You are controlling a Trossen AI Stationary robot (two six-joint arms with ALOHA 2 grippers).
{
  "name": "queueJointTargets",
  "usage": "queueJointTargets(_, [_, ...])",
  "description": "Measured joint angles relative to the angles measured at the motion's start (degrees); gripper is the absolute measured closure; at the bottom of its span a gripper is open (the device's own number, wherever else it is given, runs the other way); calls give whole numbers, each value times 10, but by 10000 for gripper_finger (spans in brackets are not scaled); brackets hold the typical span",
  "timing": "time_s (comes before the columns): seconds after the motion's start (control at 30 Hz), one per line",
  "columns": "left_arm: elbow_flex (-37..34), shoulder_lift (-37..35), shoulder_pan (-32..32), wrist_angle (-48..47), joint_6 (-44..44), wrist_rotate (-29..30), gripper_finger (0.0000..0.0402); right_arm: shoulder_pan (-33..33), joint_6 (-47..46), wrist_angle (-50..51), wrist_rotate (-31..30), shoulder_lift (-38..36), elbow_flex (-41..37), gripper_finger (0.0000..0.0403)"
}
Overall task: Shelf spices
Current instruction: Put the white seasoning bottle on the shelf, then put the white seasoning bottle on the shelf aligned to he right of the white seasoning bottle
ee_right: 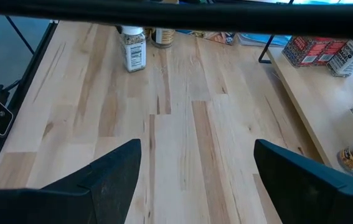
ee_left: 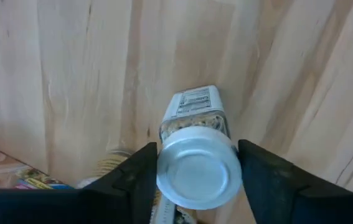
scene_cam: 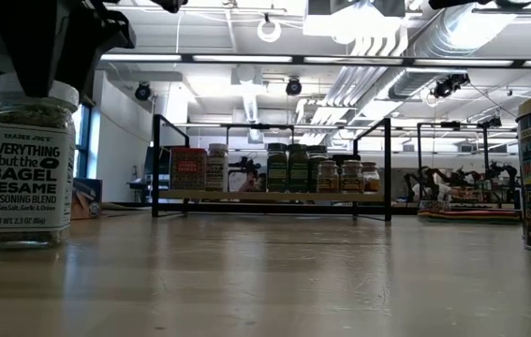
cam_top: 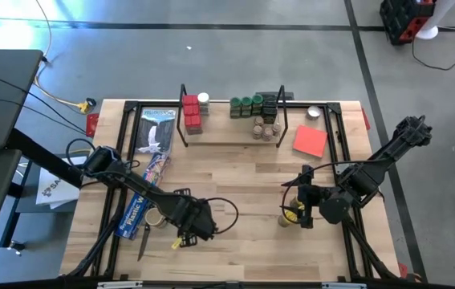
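Left gripper (ee_left: 198,171) sits low at the front-left of the worktop (cam_top: 235,172), over a white-lidded bagel seasoning jar (ee_left: 196,149). In the left wrist view we see its fingers (ee_left: 132,180) bracketing the lid, one each side, very close to it; we can't tell whether they actually touch or grip. The jar stands upright on the wood, label readable in the low view.

Right gripper (ee_right: 195,168) hovers front-right of the worktop, fingers (ee_right: 111,174) spread wide with nothing between them, only bare boards below. Just beside it in the high view we see a yellow-lidded jar (cam_top: 291,213) standing on the worktop.

The shelf (cam_top: 231,136) runs along the far edge. On it we see red tins (cam_top: 191,114) at its left end with a white-lidded jar (cam_top: 203,99) next to them, green-lidded jars (cam_top: 247,106) in the middle, and tan-lidded jars (cam_top: 266,128) just in front of those.

A long blue box (cam_top: 151,164) lies on the left side of the worktop; a flat red square (cam_top: 310,141) lies near the shelf's right end.
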State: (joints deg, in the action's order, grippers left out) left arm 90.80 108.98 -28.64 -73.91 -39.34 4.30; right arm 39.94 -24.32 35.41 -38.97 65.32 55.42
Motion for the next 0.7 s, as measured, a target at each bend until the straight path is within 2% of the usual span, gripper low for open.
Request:
queueJointTargets(0.13, [17,-1,22,-25,58,4,250,0,-1,0,0,0,0,96])
queueJointTargets(0.33, [102,-2,104,-83,173,37,293,0,-3,0,0,0,0,96])
queueJointTargets(0.47, [151,-2,160,-99,238,13,324,0,-6,0,0,0,0,96])
queueJointTargets(0.57, [167,-2,172,-112,240,10,335,0,-14,0,0,0,0,96])
queueJointTargets(0.7, [160,-2,155,-165,126,2,333,0,-14,0,-4,0,0,96])
